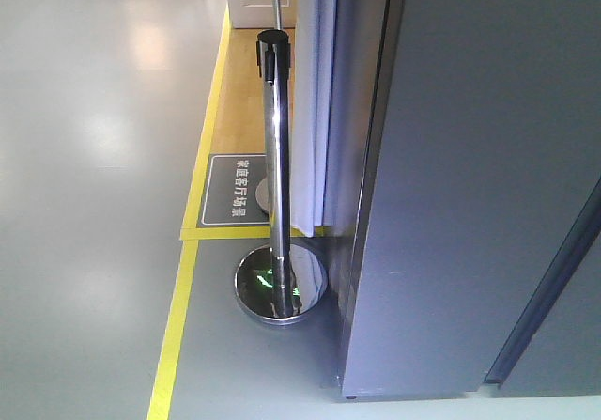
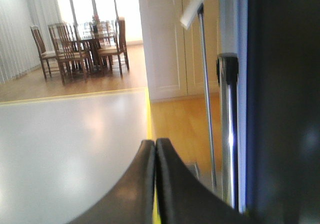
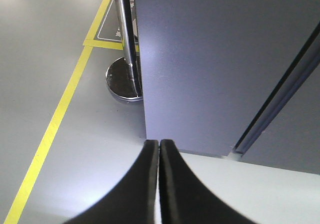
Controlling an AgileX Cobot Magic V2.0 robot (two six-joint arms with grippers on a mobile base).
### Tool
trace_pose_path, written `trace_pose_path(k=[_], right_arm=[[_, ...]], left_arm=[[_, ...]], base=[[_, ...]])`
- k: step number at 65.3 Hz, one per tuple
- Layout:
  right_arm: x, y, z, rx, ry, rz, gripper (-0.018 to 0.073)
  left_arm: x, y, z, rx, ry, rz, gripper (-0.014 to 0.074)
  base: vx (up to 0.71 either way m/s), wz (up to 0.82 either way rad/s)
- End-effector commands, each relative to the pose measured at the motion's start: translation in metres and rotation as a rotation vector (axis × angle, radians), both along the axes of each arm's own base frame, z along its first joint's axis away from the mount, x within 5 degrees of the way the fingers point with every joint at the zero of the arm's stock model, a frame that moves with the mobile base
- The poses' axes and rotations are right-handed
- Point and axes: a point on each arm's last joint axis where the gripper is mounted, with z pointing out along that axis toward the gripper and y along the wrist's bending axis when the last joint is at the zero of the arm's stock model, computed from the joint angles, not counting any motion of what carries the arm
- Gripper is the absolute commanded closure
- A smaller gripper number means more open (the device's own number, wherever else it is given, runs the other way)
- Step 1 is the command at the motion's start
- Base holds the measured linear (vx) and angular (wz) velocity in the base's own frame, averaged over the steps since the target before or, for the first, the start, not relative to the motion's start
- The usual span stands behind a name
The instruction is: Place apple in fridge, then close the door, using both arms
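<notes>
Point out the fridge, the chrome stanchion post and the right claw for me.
fridge [image 1: 470, 176]: exterior front view, on its flat grey outer face.
chrome stanchion post [image 1: 277, 166]: exterior front view, on the shiny upright pole.
right claw [image 3: 159, 149]: right wrist view, at the tips of the closed black fingers.

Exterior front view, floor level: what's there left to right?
Grey floor → yellow floor line → chrome post base → grey fridge.
</notes>
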Motion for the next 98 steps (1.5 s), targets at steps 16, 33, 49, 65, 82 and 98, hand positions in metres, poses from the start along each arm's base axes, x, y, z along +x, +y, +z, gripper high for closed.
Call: trace_pose_path(k=[16, 33, 49, 65, 82, 98], right_arm=[[0.0028, 0.0003, 0.0115, 0.012, -0.076, -0.001, 0.0561], [0.0028, 0.0003, 0.0115, 0.012, -0.076, -0.001, 0.0561], [0.0028, 0.0003, 0.0115, 0.012, -0.076, -0.001, 0.0561], [0.0028, 0.0003, 0.0115, 0.012, -0.076, -0.001, 0.0561], [0.0028, 0.0003, 0.0115, 0.012, -0.076, -0.001, 0.0561], [0.0028, 0.0003, 0.0115, 0.012, -0.076, -0.001, 0.0561]], left_arm=[[-0.0049, 0.0033, 0.0014, -0.025, -0.119, 0.05, 0.0602], [-0.0045, 0.0038, -0.0013, -0.025, -0.089, 0.061, 0.0602], [-0.0039, 0.0023, -0.0044, -0.052, -0.055, 0.034, 0.0602], [-0.0038, 0.0, -0.0056, -0.037, -0.04, -0.001, 0.0602], [-0.0039, 0.0, -0.0045, -0.04, -0.052, -0.001, 0.0602], [-0.0038, 0.0002, -0.0045, -0.043, -0.05, 0.0, 0.0602]], base=[[0.0, 0.0], [0.0, 0.0], [0.0, 0.0], [0.0, 0.0], [0.0, 0.0], [0.0, 0.0]])
